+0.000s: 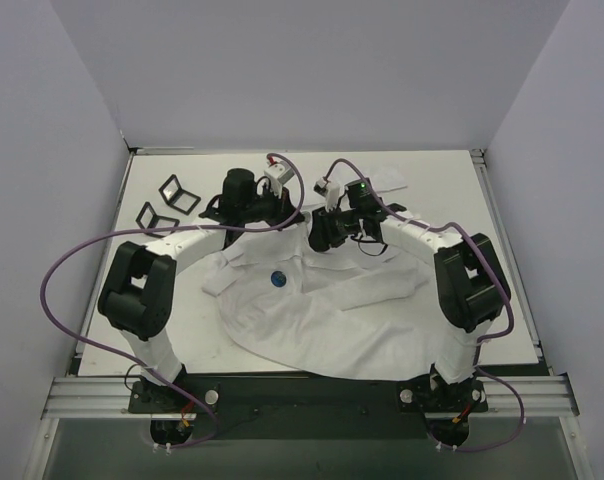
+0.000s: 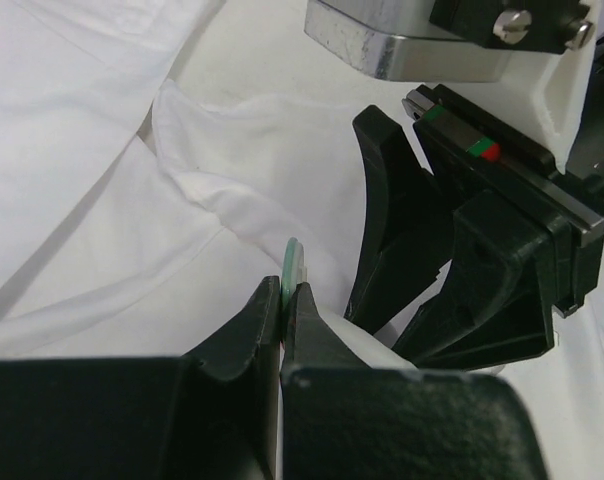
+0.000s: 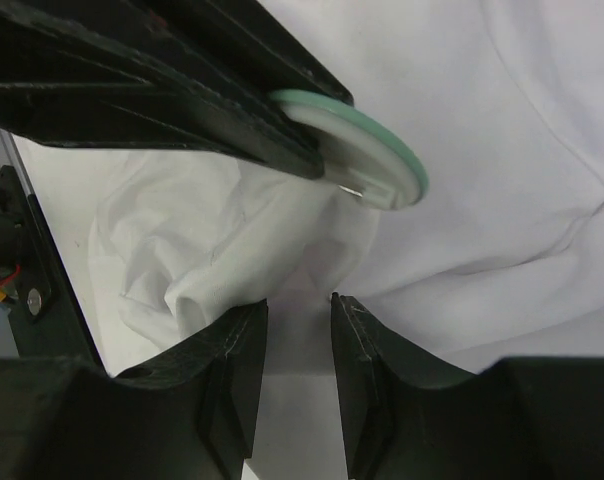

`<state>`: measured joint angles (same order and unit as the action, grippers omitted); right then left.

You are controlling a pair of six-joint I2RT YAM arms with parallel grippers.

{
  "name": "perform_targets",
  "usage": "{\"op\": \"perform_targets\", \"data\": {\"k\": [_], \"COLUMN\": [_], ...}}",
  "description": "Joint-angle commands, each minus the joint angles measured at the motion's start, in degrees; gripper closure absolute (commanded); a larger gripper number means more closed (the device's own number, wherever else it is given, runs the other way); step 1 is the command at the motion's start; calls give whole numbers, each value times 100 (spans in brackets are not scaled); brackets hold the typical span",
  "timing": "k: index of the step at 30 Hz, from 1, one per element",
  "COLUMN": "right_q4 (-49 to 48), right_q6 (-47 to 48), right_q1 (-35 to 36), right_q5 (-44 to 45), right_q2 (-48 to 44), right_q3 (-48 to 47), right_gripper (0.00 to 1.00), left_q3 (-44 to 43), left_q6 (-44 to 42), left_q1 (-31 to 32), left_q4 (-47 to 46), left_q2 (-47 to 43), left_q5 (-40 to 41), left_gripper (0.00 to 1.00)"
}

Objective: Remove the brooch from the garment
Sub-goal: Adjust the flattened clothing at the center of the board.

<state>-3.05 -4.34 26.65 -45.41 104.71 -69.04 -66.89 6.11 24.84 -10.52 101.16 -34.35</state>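
While left gripper [image 2: 287, 290] clamped on brooch [image 3: 372, 160], right gripper [image 3: 298, 305] half-parted over garment [image 1: 322, 320], hold unclear; white table [image 1: 447, 190], pale walls [image 1: 312, 70].

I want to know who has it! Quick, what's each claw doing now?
Left claw: closed, holding the brooch.
Right claw: shirt in its gap; cannot tell if gripped.

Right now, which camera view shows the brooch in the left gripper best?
Right wrist: the brooch shows its round, green-rimmed face. Left wrist shows only its thin edge, pinched in the left gripper. The top external view does not show it.
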Motion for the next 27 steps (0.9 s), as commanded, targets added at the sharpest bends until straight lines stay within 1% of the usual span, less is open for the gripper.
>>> {"op": "perform_targets", "data": {"k": [1,6,8,9,11,12,15,16,20,27], "right_q4": [-178,-205,-205,-196,-117,-82,207,461,1183,2140], "right_q6": [-207,-287,-278,-261,-112,-59,240,310,1073,1935], "right_q1": [147,243,261,261,244,226,112,51,-107,-380], "right_q5": [-223,-293,-311,-302,-258,-241,-240,-223,-179,-197], "right_q2": [67,112,120,120,50,15,-117,-169,-363,-898], "right_q3": [-338,-435,-427,-400,-374,-348,-339,-356,-505,-716], "right_gripper": [67,67,68,68,67,67,67,67,66,66], "left_q3": [27,220,203,194,194,220,308,317,300,273], "left_q6": [355,716,935,1014,1321,1619,2112,2166,2193,2447], "left_q1": [21,3,-5,-14,-41,-58,-146,-172,-181,-181], "left_q4": [-714,-1415,-1540,-1645,-1838,-2152,-2742,-2805,-2841,-3061], "left_q2": [114,289,412,465,596,641,755,782,808,861], "left_q5": [-142,-660,-853,-1080,-1363,-1608,-1899,-1926,-2023,-2164], "left_gripper": [100,100,100,100,100,100,100,100,100,100]}}
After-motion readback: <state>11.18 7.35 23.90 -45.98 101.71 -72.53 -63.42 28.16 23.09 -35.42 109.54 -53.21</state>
